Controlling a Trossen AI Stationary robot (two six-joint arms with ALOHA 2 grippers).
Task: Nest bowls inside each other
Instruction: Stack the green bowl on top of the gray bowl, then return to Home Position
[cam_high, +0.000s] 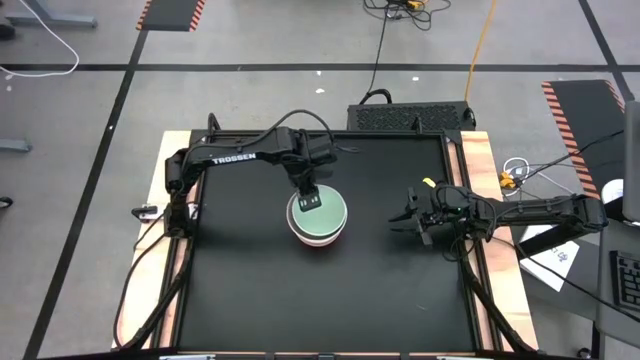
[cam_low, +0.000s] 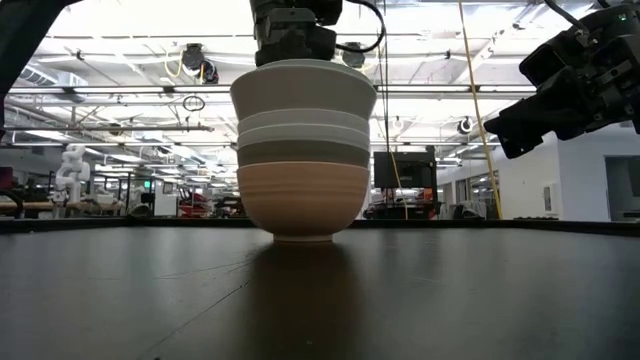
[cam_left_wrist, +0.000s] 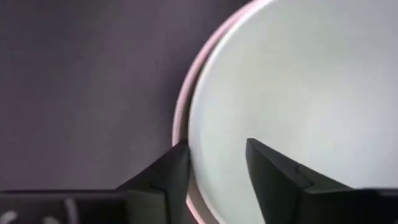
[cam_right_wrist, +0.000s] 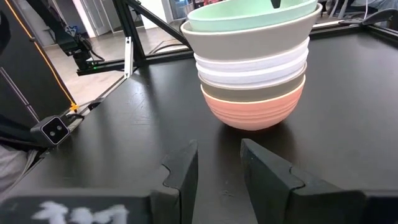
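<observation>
- Black matte table top carries one stack of small round bowls near its middle, with workshop floor around it.
- Left gripper hangs over the stack's rim, its fingers parted astride the top bowl's wall.
- Right gripper waits well to the side, jaws slightly apart and empty.
- Risk, as I judge it: a lifting finger could snag the rim and tip the tower.
- Count: six rims visible, mint green bowl innermost, salmon-orange bowl at the bottom.
</observation>
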